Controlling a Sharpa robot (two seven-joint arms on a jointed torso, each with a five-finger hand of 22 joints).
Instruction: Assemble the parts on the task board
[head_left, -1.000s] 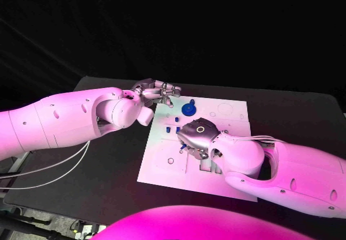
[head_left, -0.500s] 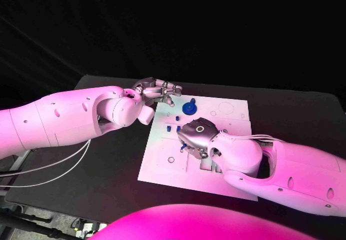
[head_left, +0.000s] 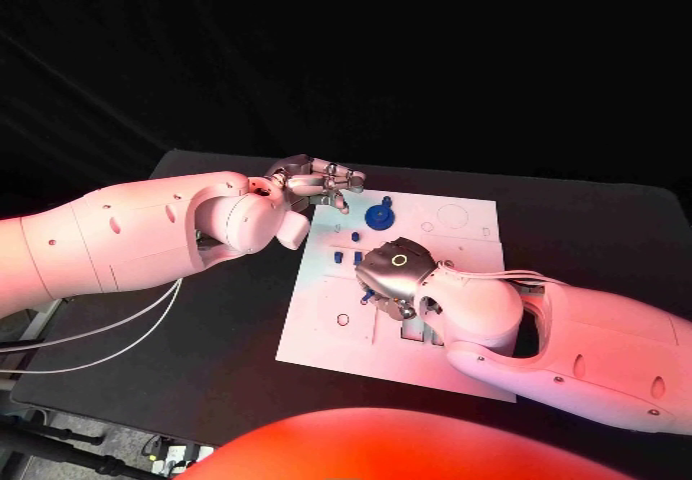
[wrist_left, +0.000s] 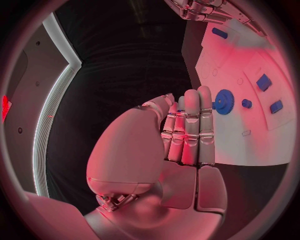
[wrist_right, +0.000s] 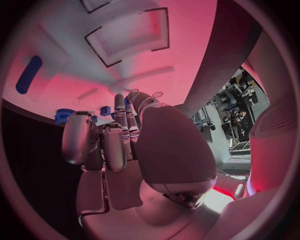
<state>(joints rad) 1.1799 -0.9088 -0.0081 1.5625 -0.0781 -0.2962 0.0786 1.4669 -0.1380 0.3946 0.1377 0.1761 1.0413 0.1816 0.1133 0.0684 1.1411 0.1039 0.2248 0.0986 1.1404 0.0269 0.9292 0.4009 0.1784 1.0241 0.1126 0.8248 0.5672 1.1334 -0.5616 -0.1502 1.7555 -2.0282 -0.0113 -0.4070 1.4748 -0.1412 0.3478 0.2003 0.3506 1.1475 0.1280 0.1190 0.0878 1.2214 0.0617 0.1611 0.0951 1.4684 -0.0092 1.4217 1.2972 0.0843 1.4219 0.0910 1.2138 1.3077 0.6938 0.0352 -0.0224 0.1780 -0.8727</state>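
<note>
Now blue gear (head_left: 378, 216) just beside left robot hand (head_left: 310, 182) (curled, empty); right robot hand (head_left: 398, 276) grip unclear.

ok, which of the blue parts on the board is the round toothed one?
The blue gear at the task board's far edge, just beside the left hand. It is a toothed disc; the other blue parts are small blocks and pegs.

A black table (head_left: 216, 330) with thin white cables (head_left: 101, 340) draped over its near left edge.
</note>
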